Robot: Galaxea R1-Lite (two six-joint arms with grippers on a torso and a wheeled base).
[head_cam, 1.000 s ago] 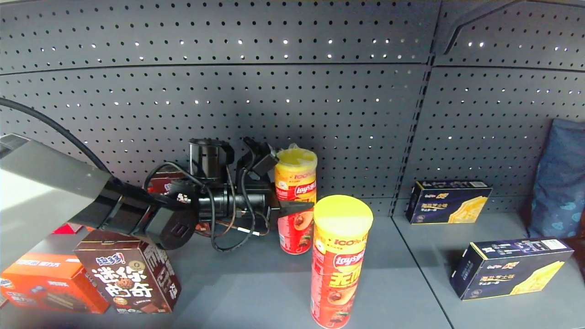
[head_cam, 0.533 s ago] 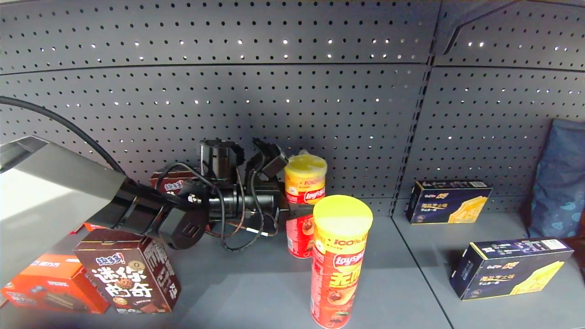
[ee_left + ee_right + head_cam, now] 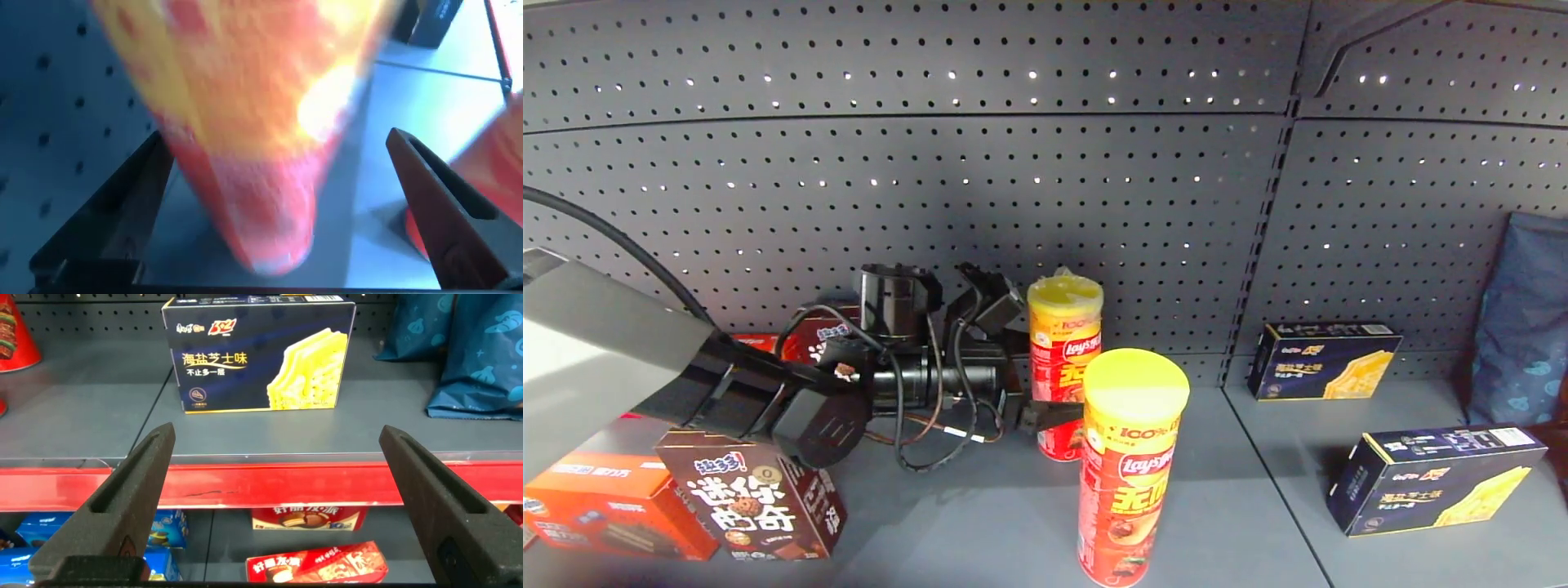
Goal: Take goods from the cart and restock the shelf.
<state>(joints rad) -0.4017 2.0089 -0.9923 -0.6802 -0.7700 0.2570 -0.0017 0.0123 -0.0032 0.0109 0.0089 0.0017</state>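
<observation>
Head view, left to right.

- Orange box [image 3: 600,506] and brown cookie box [image 3: 752,506] stand at the front of the shelf [image 3: 980,523], under the left forearm.
- The left gripper [image 3: 275,147] reaches in from 9 o'clock. Its fingers are spread to either side of the rear chips can [image 3: 1064,327], wider than the can. The left wrist view shows a plain gap on one side. On the other side the finger lies close, and I cannot tell if it touches.
- The rear can stands upright on the shelf, just in front of the pegboard [image 3: 1013,180].
- The front chips can [image 3: 1131,474] stands at 5 o'clock of the rear can, near the lower finger.
- Two navy boxes, rear [image 3: 1327,359] and front [image 3: 1433,478], lie at 3 o'clock, well apart from the cans.
- A blue bag [image 3: 1523,318] is at the far right.
- The right gripper [image 3: 275,431] is spread and holds nothing. It faces a navy box [image 3: 261,355] on the same shelf as the cans.

Judgement: the rear can looks placed, and the step in hand is clearing the left gripper.

To do it well:
- Keep the fingers wide.
- Draw straight back toward 9 o'clock along the arm's own line, with no sideways sweep. A tall can tips easily from a nudge low on its side.
- Watch the lower finger against the front can.
- Watch the forearm and cable loop over the cookie box.
</observation>
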